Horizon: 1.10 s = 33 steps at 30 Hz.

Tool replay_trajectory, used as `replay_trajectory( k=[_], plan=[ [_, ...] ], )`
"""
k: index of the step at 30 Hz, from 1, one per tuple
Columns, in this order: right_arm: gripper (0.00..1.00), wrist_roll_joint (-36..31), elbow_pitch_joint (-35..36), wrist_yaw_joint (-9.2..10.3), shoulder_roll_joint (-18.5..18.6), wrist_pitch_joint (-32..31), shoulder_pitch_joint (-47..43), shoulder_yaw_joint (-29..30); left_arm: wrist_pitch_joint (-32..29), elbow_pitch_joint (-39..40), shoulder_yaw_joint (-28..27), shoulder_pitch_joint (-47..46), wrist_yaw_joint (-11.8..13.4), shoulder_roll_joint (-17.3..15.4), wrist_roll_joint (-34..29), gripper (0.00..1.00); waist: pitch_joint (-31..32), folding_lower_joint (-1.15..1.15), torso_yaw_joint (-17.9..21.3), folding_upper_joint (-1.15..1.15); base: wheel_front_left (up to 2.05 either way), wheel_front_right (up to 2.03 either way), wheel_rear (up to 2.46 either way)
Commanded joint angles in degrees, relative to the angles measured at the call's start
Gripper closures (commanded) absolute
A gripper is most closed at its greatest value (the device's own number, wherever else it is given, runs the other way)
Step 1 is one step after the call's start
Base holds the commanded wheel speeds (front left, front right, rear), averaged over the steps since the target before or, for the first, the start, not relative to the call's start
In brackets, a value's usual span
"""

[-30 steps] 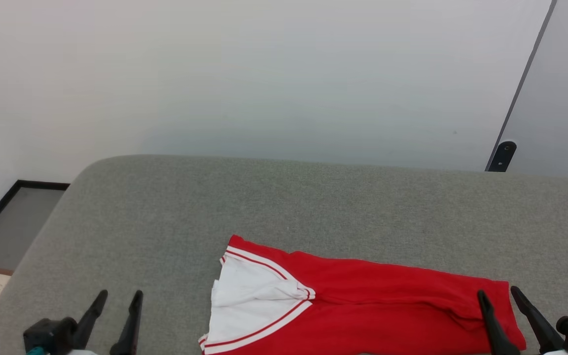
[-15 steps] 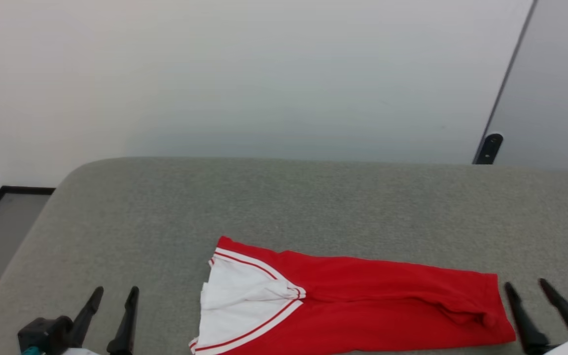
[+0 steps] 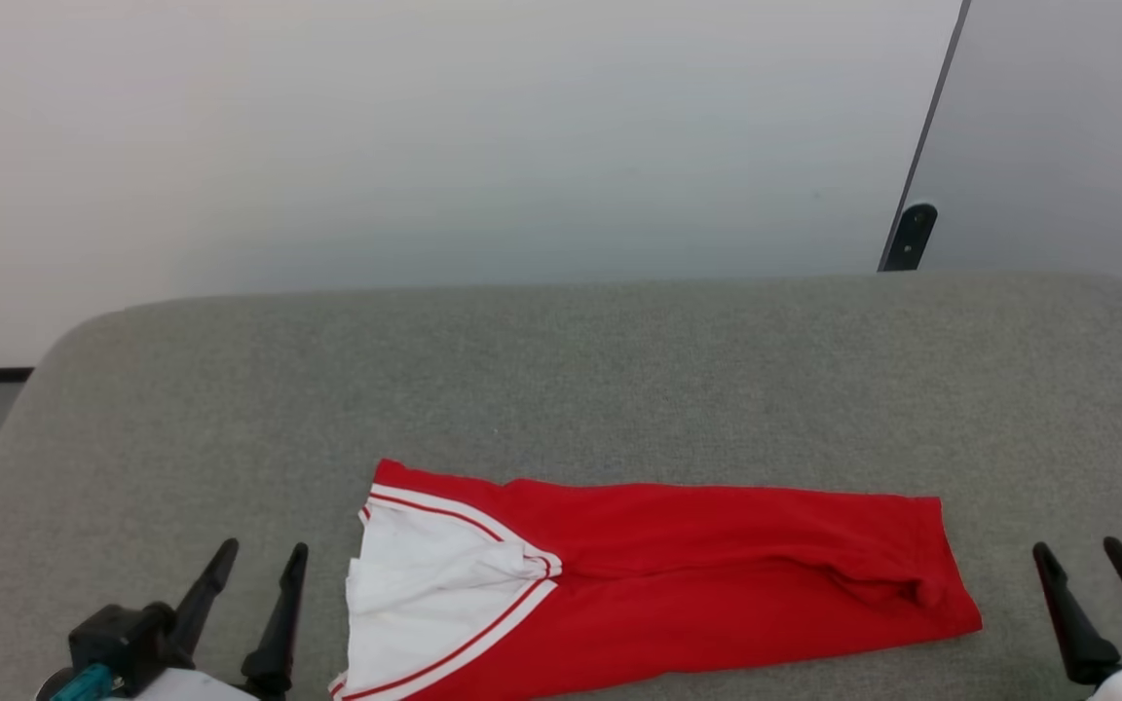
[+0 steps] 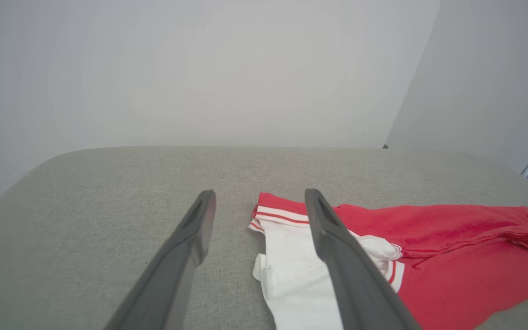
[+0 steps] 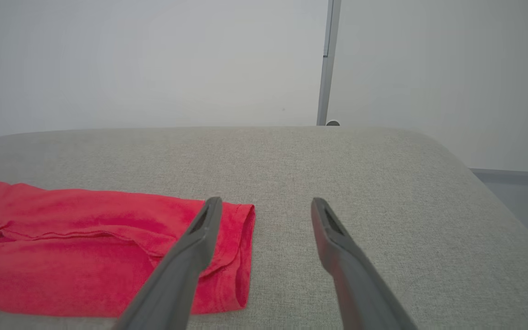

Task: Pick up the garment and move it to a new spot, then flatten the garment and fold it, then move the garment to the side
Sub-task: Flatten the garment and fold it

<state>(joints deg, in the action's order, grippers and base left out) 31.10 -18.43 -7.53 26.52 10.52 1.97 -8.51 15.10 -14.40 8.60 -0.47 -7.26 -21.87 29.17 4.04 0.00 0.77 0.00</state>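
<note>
Garment (image 3: 717,574) lies on the grey fabric worktop (image 3: 619,370), folded into a long strip running left-right near the front edge. The white sleeve end with striped trim is at the left and the red hem end at the right. Some creases along the red part, and the white part is bunched.

Left gripper (image 3: 264,548): low at the front left, fingers pointing away from the robot and tilted slightly right. Spread, nothing between them. Head view shows it just left of the white end, with a strip of bare worktop between. In the left wrist view, left gripper (image 4: 259,195) points level out over the worktop, and its right finger crosses the white sleeve of the garment (image 4: 452,256) in the picture. Can't tell contact there.

Right gripper (image 3: 1075,545): low at the front right, fingers pointing away and leaning slightly left. Also spread and empty. Head view shows it right of the red end, apart from it. In the right wrist view, right gripper (image 5: 266,201) has one finger overlapping the hem edge of the garment (image 5: 85,256) and the other over bare worktop.

Plain pale wall (image 3: 425,146) behind.
</note>
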Motion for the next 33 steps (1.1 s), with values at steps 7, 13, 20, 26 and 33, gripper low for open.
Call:
replay_trajectory(
  k=[7,13,20,26,33],
  plan=[
    [0.00,2.20,-2.22,0.09,0.58,-4.98,3.22,-2.90,0.03,0.26,0.98,-1.63,-0.24,-0.99,0.41,0.00,-1.29,0.00,-1.25,0.00,0.00,0.00,0.00],
    [0.00,6.96,-6.50,0.07,2.48,-20.81,8.87,-7.70,-0.67,1.50,3.20,-3.51,-0.27,-1.99,0.78,0.00,-2.12,0.00,-4.23,0.00,0.00,0.00,0.00],
    [0.00,12.26,-9.79,0.09,5.36,-36.66,16.22,-10.88,-1.89,4.01,5.12,-5.58,-0.28,-2.25,1.60,0.00,-4.85,0.00,-7.82,0.00,0.00,0.00,0.00],
    [0.00,13.07,-14.63,0.08,6.09,-48.18,21.76,-12.25,-2.23,4.88,6.34,-7.09,-0.29,-2.13,2.20,0.00,-7.76,0.00,-9.90,0.00,0.00,0.00,0.00],
    [0.00,13.37,-23.33,0.07,1.98,-58.05,26.34,-11.99,-1.97,4.51,7.87,-9.23,-0.29,-1.45,3.26,0.00,-10.59,0.00,-11.59,0.00,0.00,0.00,0.00]
  ],
)
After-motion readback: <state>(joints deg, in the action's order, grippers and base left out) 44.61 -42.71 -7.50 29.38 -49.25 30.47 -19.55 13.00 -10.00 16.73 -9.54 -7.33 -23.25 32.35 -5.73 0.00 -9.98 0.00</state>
